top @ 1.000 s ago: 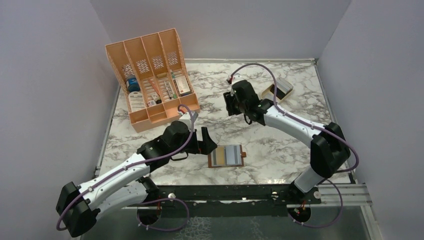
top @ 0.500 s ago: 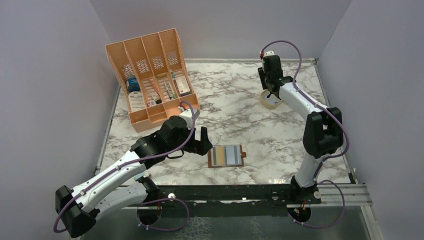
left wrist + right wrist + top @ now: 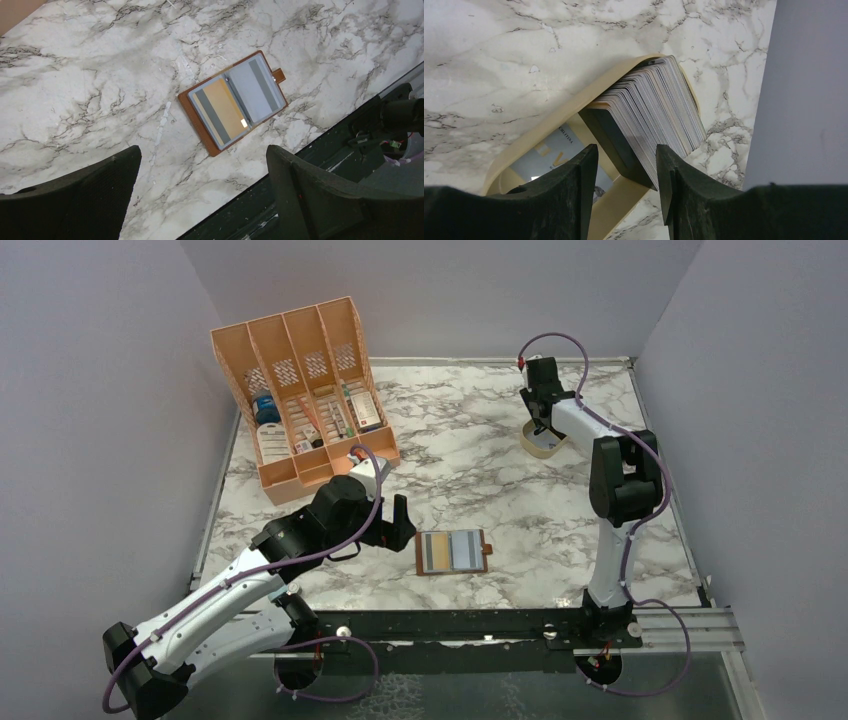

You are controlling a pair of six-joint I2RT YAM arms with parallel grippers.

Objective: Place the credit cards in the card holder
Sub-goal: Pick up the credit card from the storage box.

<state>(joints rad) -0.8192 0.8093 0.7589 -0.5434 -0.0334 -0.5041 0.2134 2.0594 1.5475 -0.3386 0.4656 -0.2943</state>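
**Card holder open near the front edge, cards at the far right**

At the far left of the marble tabletop (image 3: pixel 470 420) stands an orange slotted organiser (image 3: pixel 300 410) with small boxes and bottles in its slots. Just in front of it the left end effector (image 3: pixel 400 518) hangs released, its two dark fingers (image 3: pixel 80 195) spread wide with nothing between them but bare marble. Just to its right the card holder (image 3: pixel 234 101) lies opened flat near the tabletop's front edge. Its clear sleeves face up, a striped card shows in each, and its snap tab points right. Well apart from it, at the far right corner, the credit cards (image 3: pixel 654 112) lean as a stack in a small tan stand (image 3: pixel 549 125). The right end effector (image 3: pixel 626 155) hovers over that stack, fingers parted, grasping nothing that shows.
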